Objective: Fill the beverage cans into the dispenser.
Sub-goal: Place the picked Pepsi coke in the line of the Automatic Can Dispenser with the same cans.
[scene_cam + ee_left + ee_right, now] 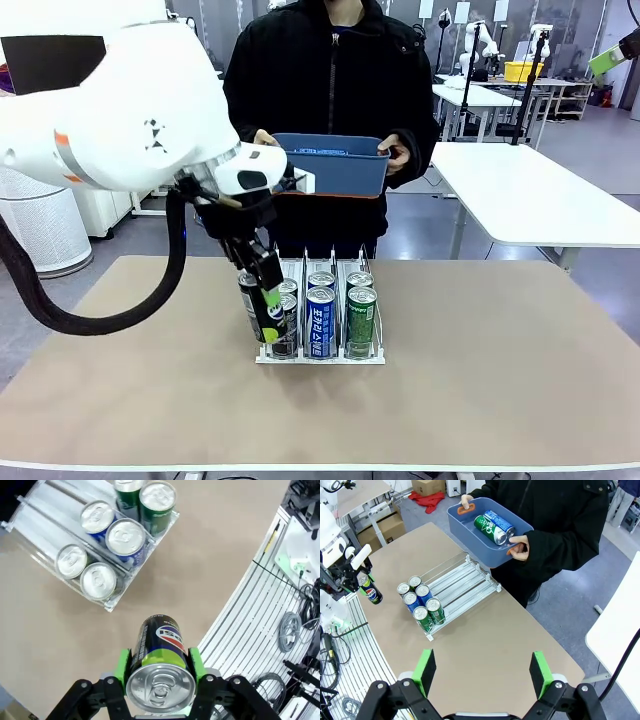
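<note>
My left gripper (263,300) is shut on a black-and-yellow-green beverage can (250,300), held just off the front left corner of the dispenser (320,358). In the left wrist view the green pads (122,664) squeeze this can (161,647) below its silver top, above bare table, with the dispenser (47,517) further off. The rack holds two cans per lane: dark ones (287,292) on the left, blue (320,318) in the middle, green (361,312) on the right. My right gripper (482,672) is open and empty, high above the table. From there I see the rack (462,577) and the held can (370,593).
Across the table a person holds a blue bin (330,165) by both ends above the far edge. Inside that bin (470,537) lie a green can (489,529) and a blue can (499,522). The rear parts of the lanes are bare. Ribbed rails and cables run along the table's near edge.
</note>
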